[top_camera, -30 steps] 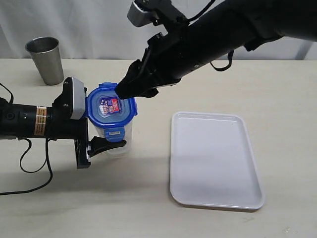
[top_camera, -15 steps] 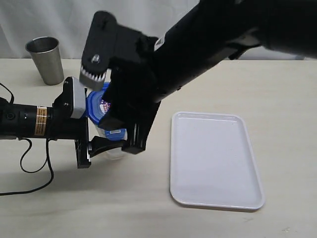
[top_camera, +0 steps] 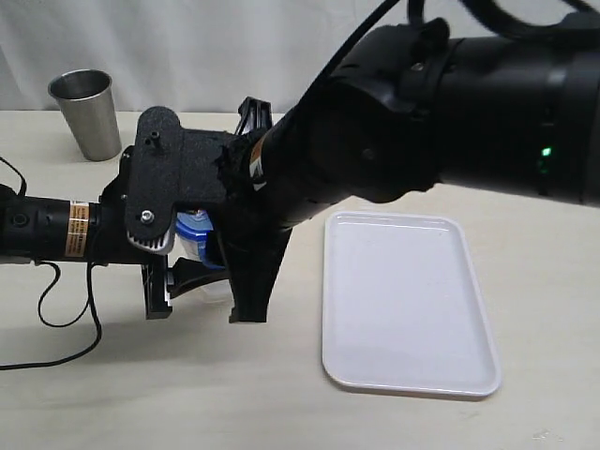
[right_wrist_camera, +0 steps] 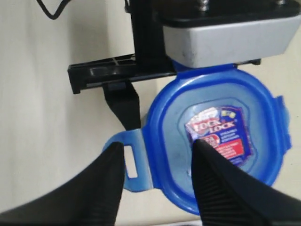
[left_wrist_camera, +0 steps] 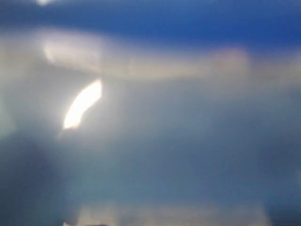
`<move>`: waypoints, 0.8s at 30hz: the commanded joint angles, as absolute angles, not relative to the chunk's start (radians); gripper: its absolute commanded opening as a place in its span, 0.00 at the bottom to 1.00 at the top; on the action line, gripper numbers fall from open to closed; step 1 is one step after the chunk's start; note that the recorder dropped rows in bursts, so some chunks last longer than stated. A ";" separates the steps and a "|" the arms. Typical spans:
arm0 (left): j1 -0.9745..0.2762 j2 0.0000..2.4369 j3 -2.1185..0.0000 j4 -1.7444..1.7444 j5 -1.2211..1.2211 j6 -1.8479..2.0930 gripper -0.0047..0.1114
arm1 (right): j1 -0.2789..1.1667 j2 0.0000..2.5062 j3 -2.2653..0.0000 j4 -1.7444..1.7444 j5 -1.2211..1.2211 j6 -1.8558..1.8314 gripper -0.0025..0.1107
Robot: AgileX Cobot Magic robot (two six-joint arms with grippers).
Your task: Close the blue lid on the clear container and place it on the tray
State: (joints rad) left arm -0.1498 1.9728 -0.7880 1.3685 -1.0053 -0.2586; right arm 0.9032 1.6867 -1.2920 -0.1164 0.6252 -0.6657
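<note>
1. The bulky black right arm [top_camera: 422, 122] crosses the exterior view. It covers most of the small blue plastic lid [right_wrist_camera: 218, 141] and the tall, clear plastic container [top_camera: 212, 283]. Only a sliver of blue and a pale strip of wall show there.
2. The left wrist view is all blur: a blue band beside a greyish clear wall.
3. The container stands upright on the pale table [top_camera: 112, 375] toward its left edge, its long axis vertical. The lid sits on top with its red-and-white sticker [right_wrist_camera: 221, 136] facing up.
4. One lid tab [right_wrist_camera: 129, 162] juts out sideways. Whether the others are snapped down cannot be told.
5. The left tool [top_camera: 195, 266] is clamped on the container below the lid; only its near finger shows.
6. The right tool [right_wrist_camera: 157, 146] hangs over the lid, fingers spread apart.
7. The flat white rectangular plastic tray [top_camera: 330, 281] lies apart, toward the right edge, its long axis running from far edge to near edge.
8. A steel cup [top_camera: 86, 112] stands upright near the far left corner.
</note>
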 commanded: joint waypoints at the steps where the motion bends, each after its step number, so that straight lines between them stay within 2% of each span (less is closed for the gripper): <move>1: -0.152 1.965 -0.793 1.368 -1.054 -0.270 0.04 | 0.910 1.738 -1.288 -0.131 0.607 -0.672 0.41; 9: -0.152 1.965 -0.793 1.375 -1.092 -0.275 0.04 | 0.946 1.790 -1.288 -0.294 0.609 -0.583 0.41; 24: -0.152 1.965 -0.793 1.406 -1.194 -0.321 0.04 | 0.946 1.913 -1.288 -0.383 0.638 -0.558 0.41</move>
State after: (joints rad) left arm -0.1361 1.9848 -0.7880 1.3628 -0.9664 -0.3355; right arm 0.9530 1.8301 -1.3176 -0.4012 0.5673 -0.5837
